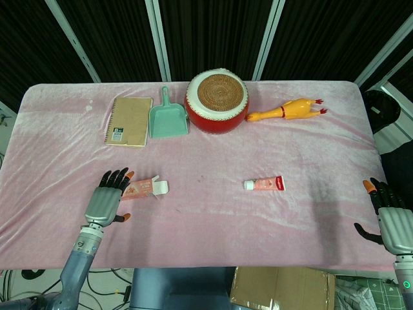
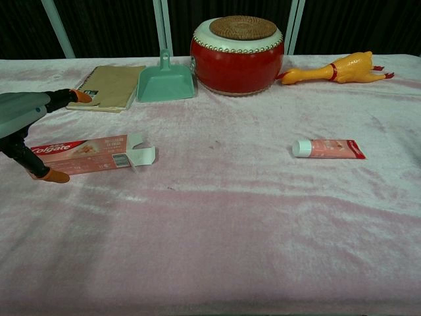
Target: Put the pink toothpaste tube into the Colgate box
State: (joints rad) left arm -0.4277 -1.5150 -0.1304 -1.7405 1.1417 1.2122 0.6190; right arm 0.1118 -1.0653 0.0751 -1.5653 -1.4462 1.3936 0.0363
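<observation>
The pink toothpaste tube (image 1: 265, 184) (image 2: 327, 149) lies flat right of the table's middle, white cap pointing left. The Colgate box (image 1: 143, 188) (image 2: 85, 155) lies flat at the front left, its end flap open toward the right. My left hand (image 1: 106, 197) (image 2: 26, 125) is at the box's left end with fingers spread above it and the thumb by its near edge; it holds nothing. My right hand (image 1: 390, 216) stays at the table's right edge, fingers apart and empty, far from the tube. The chest view does not show it.
Along the back stand a brown notebook (image 1: 128, 121), a green dustpan (image 1: 167, 117), a red drum (image 1: 217, 101) and a yellow rubber chicken (image 1: 290, 110). A pink cloth (image 1: 206, 219) covers the table. A cardboard box (image 1: 284, 287) sits below the front edge.
</observation>
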